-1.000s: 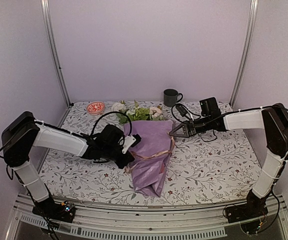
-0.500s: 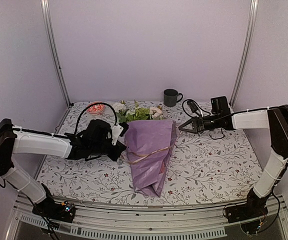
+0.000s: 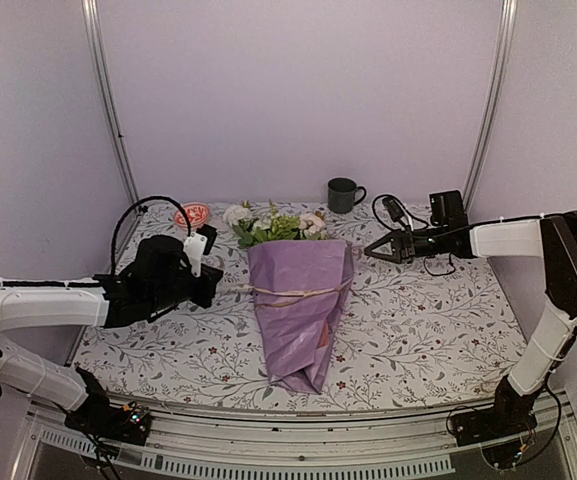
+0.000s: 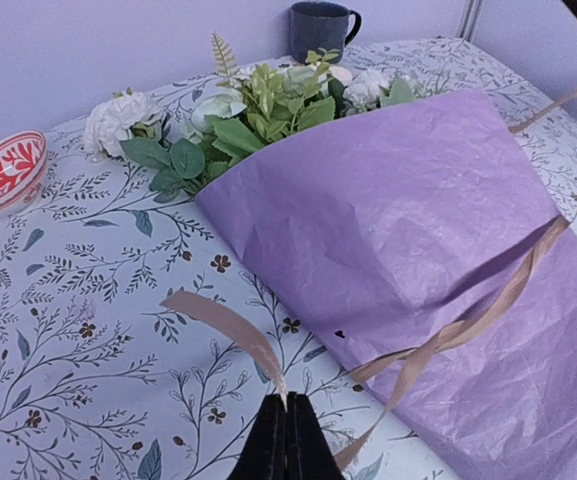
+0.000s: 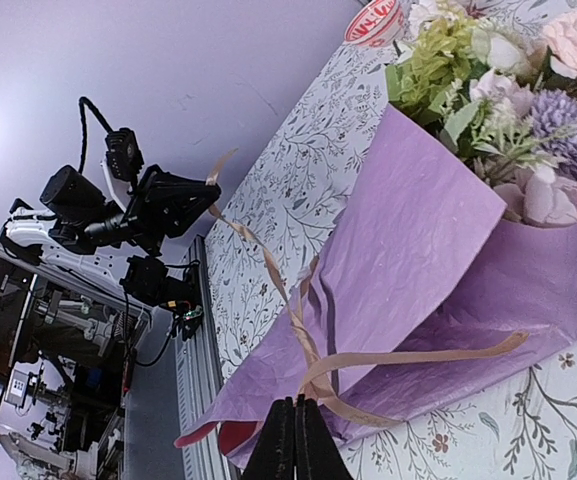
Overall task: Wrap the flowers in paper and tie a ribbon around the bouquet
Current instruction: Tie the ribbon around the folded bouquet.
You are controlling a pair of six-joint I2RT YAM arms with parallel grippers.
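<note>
Bouquet (image 3: 298, 270): flowers (image 3: 273, 226) wrapped in paper (image 4: 408, 230); ribbon (image 3: 290, 293) looped round middle, ends pinched by left hand (image 4: 288, 442) and right hand (image 5: 294, 440); knot seemingly unfinished.

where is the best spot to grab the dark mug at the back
Probably its rim, from straight above. The dark mug stands upright with its mouth open, so one finger can go inside and one outside the wall. Take the left side: the handle sticks out to the robot's right and its loop looks too small to grip well.
</note>
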